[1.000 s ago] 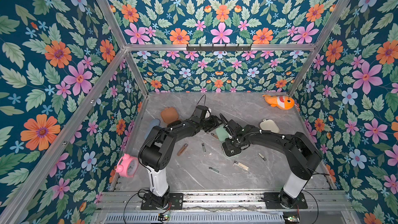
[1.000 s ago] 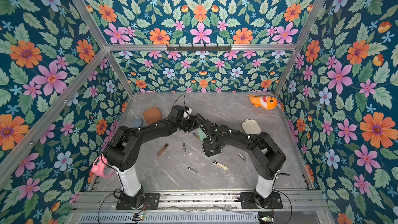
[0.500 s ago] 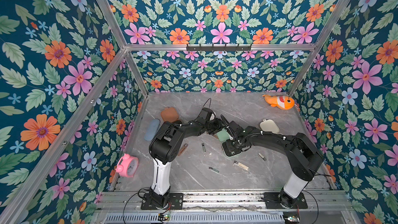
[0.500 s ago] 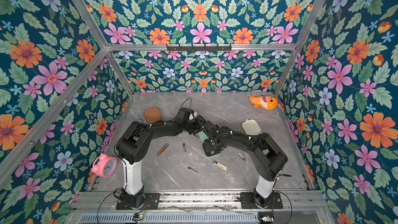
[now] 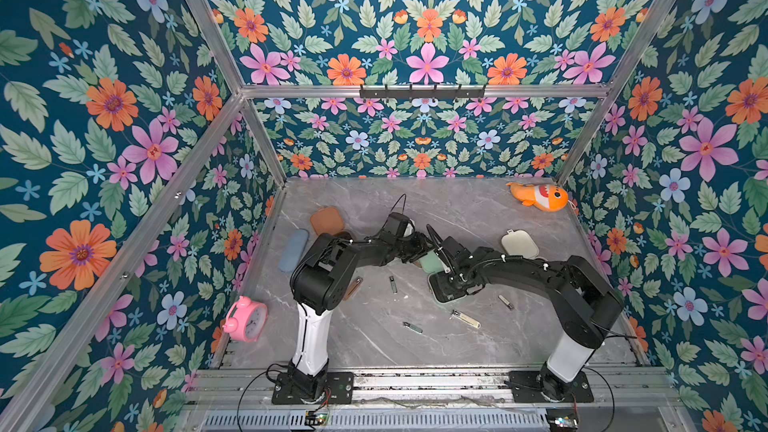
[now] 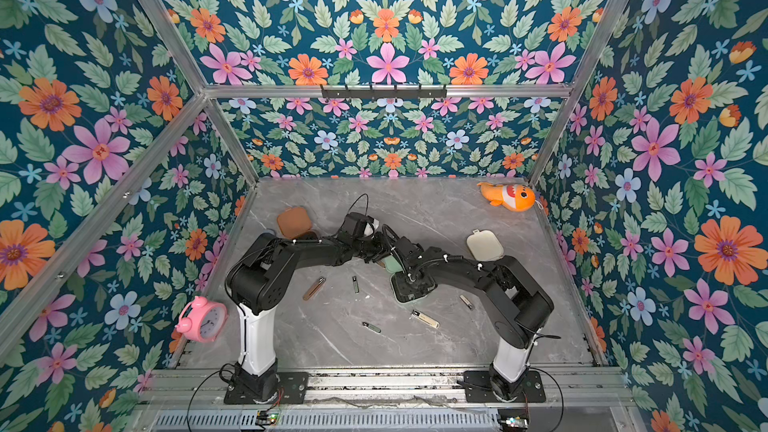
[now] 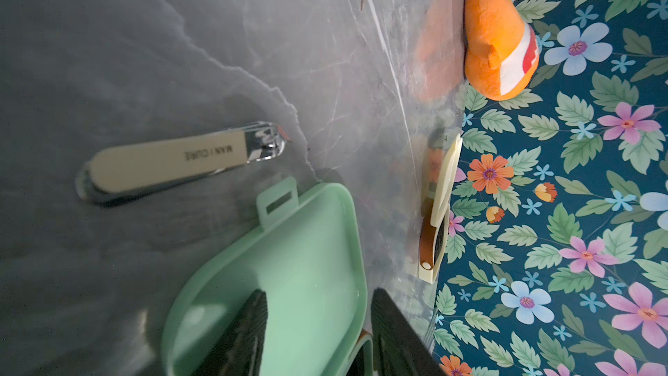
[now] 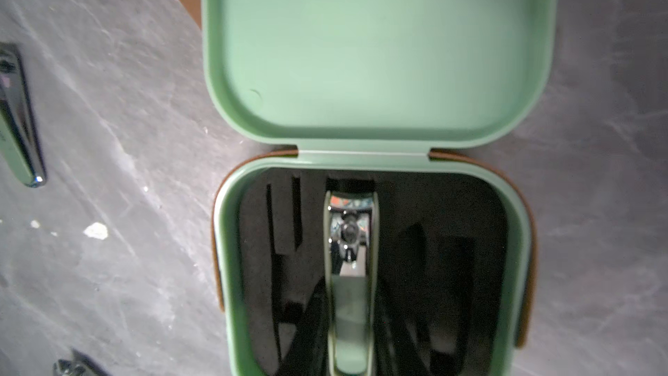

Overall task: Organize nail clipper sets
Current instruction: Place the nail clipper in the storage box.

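Observation:
The mint green case (image 5: 429, 264) (image 6: 392, 264) lies open mid-table, its lid (image 8: 376, 48) flat behind the black tray (image 8: 452, 211). My right gripper (image 8: 350, 283) (image 5: 451, 284) is shut on a green nail clipper (image 8: 350, 240) that sits in the tray's middle slot. My left gripper (image 7: 318, 296) (image 5: 424, 247) is open, one finger inside the lid (image 7: 289, 265) and one outside its rim. A cream clipper (image 7: 170, 160) lies beside the lid. The brown case (image 5: 327, 221) is open at the back left. The cream case (image 5: 519, 244) is at the right.
Several slim tools lie loose on the marble, among them a brown one (image 6: 313, 288), a small one (image 5: 392, 284), a green one (image 5: 411, 327) and a cream one (image 5: 465, 318). A pale blue oblong case (image 5: 293, 249) and pink alarm clock (image 5: 246, 320) sit at the left wall; an orange plush fish (image 5: 538, 197) sits back right.
The left arm has lowered and its gripper has come onto the mint lid, jaws slightly narrower. The right arm has stayed in the tray with the clipper.

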Controlling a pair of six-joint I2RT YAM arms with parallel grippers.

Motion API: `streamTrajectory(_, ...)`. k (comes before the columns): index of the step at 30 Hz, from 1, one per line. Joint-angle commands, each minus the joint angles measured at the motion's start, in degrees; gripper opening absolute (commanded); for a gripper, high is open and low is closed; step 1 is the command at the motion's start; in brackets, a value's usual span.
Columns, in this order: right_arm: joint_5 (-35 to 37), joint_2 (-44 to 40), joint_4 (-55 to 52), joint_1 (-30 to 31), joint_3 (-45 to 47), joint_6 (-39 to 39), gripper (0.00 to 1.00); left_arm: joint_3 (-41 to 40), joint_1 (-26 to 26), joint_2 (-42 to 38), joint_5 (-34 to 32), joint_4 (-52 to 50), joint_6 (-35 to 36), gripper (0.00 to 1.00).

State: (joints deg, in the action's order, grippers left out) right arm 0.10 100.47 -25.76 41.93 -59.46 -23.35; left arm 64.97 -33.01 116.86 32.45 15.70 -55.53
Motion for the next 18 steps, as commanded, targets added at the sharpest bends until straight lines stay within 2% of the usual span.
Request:
streamTrajectory(1, -0.7, 1.2, -2.0, 0.1, 0.5, 0.7, 0.11, -0.4, 0.0, 0.6, -1.7, -2.8, 0.1, 0.5)
streamTrajectory(10, 0.6, 4.8, -8.6, 0.1, -2.9, -3.2, 0.12, -0.7, 0.0, 0.7, -1.8, -2.8, 0.2, 0.5)
streamTrajectory(18, 0.1, 4.1, -9.3, 0.1, -4.3, -4.7, 0.31, -0.5, 0.0, 0.3, -1.2, -2.3, 0.4, 0.5)
